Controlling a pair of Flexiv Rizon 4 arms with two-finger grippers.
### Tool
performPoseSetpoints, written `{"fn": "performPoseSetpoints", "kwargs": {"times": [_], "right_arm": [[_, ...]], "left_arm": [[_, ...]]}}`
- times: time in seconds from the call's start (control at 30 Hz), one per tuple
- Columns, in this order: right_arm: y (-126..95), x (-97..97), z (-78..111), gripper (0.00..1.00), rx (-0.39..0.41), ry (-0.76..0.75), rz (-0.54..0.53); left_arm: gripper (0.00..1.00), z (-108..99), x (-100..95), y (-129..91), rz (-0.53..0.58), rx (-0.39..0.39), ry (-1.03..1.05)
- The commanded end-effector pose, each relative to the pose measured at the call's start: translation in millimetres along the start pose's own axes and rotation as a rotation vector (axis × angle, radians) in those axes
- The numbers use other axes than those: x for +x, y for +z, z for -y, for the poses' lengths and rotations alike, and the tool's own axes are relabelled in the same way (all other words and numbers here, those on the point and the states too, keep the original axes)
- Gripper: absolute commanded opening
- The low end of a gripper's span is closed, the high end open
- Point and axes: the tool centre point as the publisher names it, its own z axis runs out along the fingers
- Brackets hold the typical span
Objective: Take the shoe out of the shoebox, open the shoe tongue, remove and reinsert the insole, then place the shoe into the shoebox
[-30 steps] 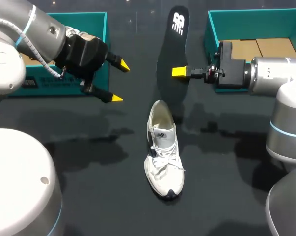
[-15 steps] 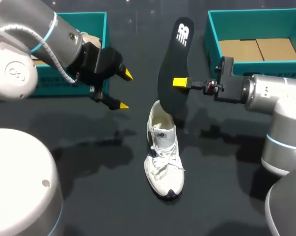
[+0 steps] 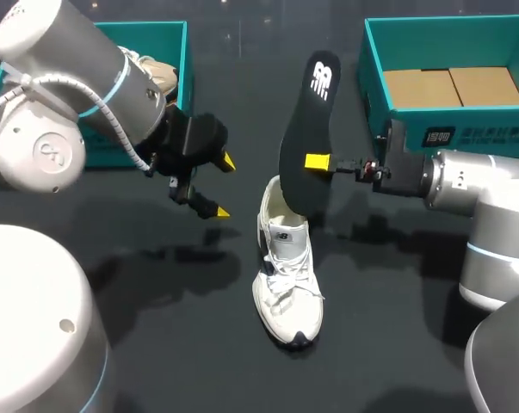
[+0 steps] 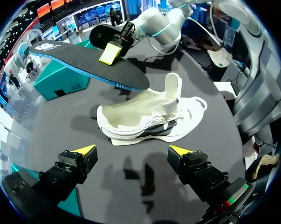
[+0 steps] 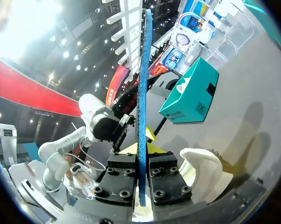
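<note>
Insole clamped in right pincer, lower end tilted toward shoe mouth at frame centre, likely for reinsertion; left pincer wide, empty.

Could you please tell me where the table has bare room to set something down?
Free: table right of the shoe, nearer than the right arm; also left of it, nearer than the left pincer. Crowded: the shoe's heel, under the insole.
</note>
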Motion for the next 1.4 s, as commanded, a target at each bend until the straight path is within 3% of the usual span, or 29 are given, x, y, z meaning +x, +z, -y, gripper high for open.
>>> {"fn": "performPoseSetpoints", "kwargs": {"times": [0.03,0.17,0.53,0.83,1.0,1.4], "right_arm": [[2,0.3,0.9,0.0,0.0,0.0,0.003],[2,0.3,0.9,0.0,0.0,0.0,0.003],[14,-20.5,1.2,0.0,-0.016,-0.061,-0.031],[14,-20.5,1.2,0.0,-0.016,-0.061,-0.031],[18,-24.1,3.9,0.0,-0.014,-0.074,-0.054],[29,-29.7,4.7,0.0,0.002,-0.11,-0.103]], "left_arm": [[1.0,3,-1.8,3,-0.002,-0.01,-0.001],[1.0,1,-2.4,7,-0.017,0.008,-0.001],[1.0,-14,-10.5,39,-0.089,-0.051,0.033],[1.0,-13,-9.7,40,-0.087,-0.075,0.045],[1.0,-13,-7.9,61,-0.107,-0.105,0.05],[1.0,-18,-9.7,82,-0.097,-0.112,0.015]]}}
